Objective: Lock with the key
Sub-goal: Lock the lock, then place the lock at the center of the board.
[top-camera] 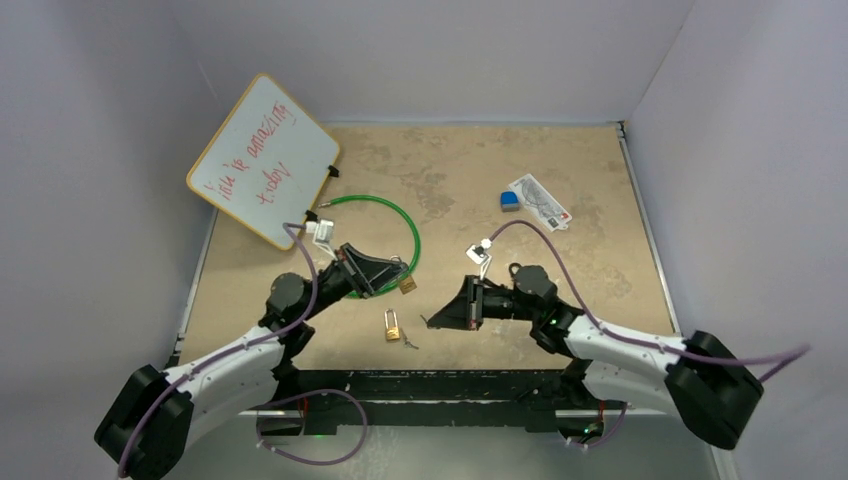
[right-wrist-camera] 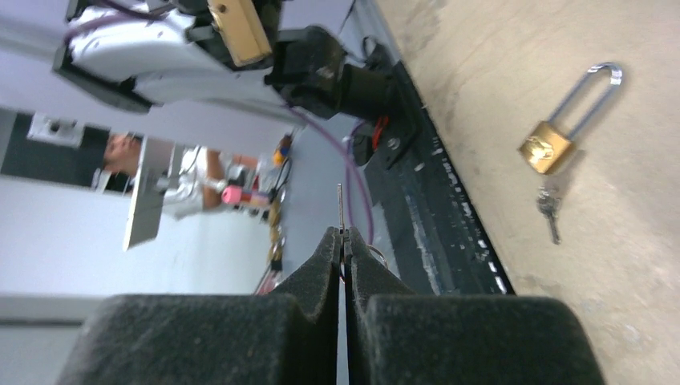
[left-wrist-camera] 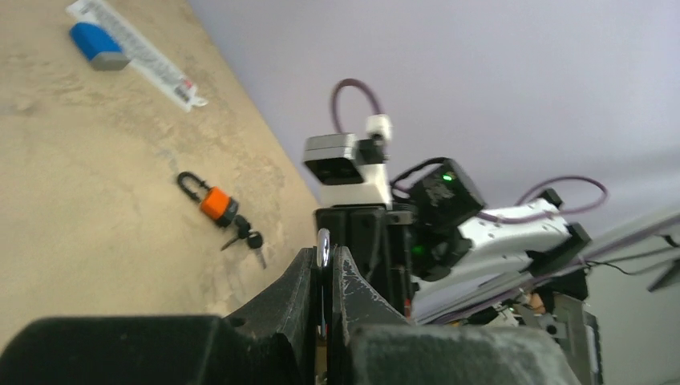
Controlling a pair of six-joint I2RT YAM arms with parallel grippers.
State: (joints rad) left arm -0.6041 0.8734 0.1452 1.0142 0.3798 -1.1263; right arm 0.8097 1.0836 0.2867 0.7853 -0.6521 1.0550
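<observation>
My left gripper (top-camera: 392, 278) is shut on the silver shackle (left-wrist-camera: 323, 243) of a brass padlock (top-camera: 407, 285) and holds it above the table. That padlock also shows at the top of the right wrist view (right-wrist-camera: 239, 30). My right gripper (top-camera: 436, 320) is shut on a key (right-wrist-camera: 340, 207) whose thin blade sticks out past the fingertips toward the left gripper. A key ring (right-wrist-camera: 377, 257) hangs beside the fingers. The two grippers face each other a short gap apart.
A second brass padlock (top-camera: 392, 325) with loose keys (top-camera: 412, 341) lies on the table between the grippers. An orange padlock (left-wrist-camera: 215, 204) with keys lies further right. A green cable loop (top-camera: 385, 210), a whiteboard (top-camera: 262, 160), a blue eraser (top-camera: 510, 201) and a card (top-camera: 540, 200) lie further back.
</observation>
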